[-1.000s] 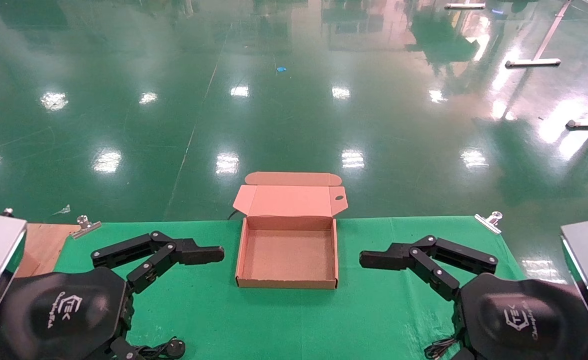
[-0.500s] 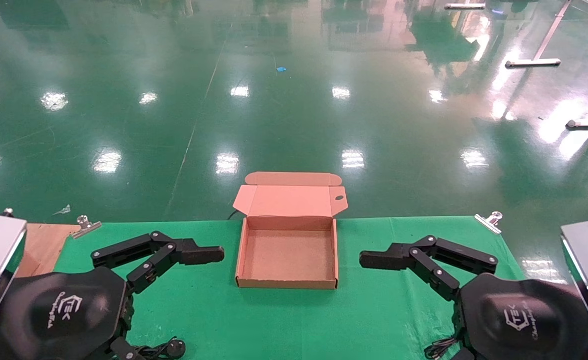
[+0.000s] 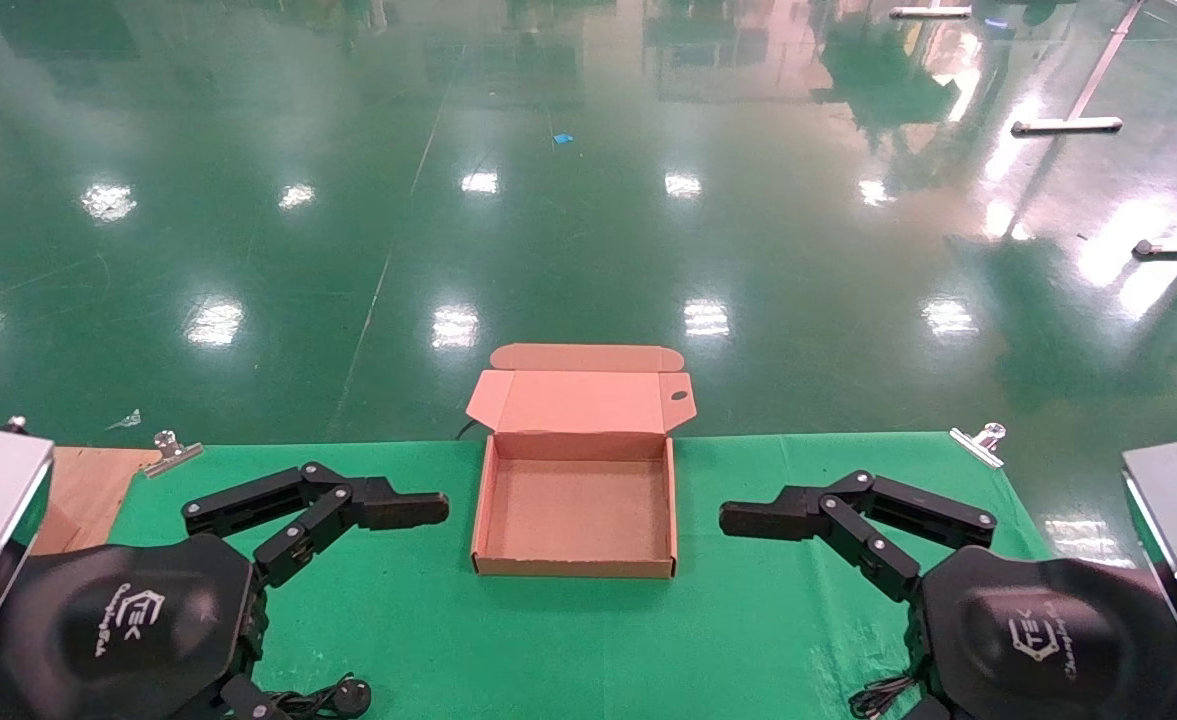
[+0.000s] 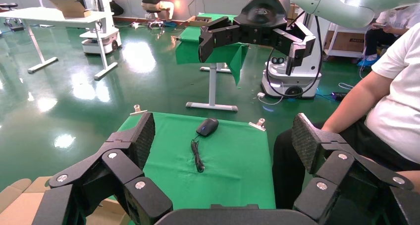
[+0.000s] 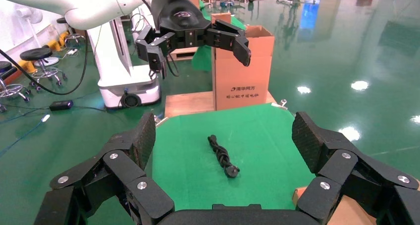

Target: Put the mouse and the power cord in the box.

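Head view first: basically nothing has changed over the last second, both arms are parked exactly where they were, so the task hasn't really kicked off. The left end effector (image 3: 428, 509) hovers over the green table (image 3: 748, 620) with its fingers spread, just to the left of the box (image 3: 575, 565), and the right end effector (image 3: 738, 519) mirrors it on the other side, also spread wide and holding nothing. The box sits between the two of them, lid flipped up at the back and nothing inside. Near the table edge closest to the robot, below the left arm, you can just spot the plug end of the power cord (image 3: 348, 694). Left wrist view: the mouse (image 4: 207, 127) lies well ahead of the left end effector's open fingers (image 4: 141, 136), over on the right arm's side of the table, thin cable trailing back toward the camera, and the right end effector hangs above it. Right wrist view: the power cord (image 5: 222, 157) lies in a loose bundle straight out past the right end effector's open fingers (image 5: 309, 138), under the left arm. So I'd guess each arm just drops onto the item beneath it, but neither has started yet.
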`<action>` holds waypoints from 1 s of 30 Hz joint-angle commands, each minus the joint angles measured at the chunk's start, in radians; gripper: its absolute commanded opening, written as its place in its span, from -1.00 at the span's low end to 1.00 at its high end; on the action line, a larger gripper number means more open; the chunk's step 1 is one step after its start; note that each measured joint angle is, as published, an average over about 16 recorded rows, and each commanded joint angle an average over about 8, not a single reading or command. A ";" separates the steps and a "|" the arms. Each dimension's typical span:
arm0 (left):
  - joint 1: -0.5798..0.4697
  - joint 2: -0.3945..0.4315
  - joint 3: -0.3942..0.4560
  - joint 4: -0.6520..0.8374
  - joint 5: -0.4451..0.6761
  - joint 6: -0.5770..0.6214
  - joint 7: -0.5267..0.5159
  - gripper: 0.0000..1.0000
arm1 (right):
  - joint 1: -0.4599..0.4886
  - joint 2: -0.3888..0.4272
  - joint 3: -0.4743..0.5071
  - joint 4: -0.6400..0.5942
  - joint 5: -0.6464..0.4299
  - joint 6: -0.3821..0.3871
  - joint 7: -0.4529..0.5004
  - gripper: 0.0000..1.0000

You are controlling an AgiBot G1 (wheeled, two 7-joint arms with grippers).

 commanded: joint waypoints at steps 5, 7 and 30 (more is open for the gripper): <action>0.000 0.000 0.000 0.000 0.000 0.000 0.000 1.00 | 0.000 0.000 0.000 0.000 0.000 0.000 0.000 1.00; 0.000 0.000 0.000 0.000 0.000 0.000 0.000 1.00 | 0.000 0.000 0.000 0.000 0.000 0.000 0.000 1.00; 0.000 0.000 0.000 0.000 0.000 0.000 0.000 1.00 | 0.000 0.000 0.000 0.000 0.000 0.000 0.000 1.00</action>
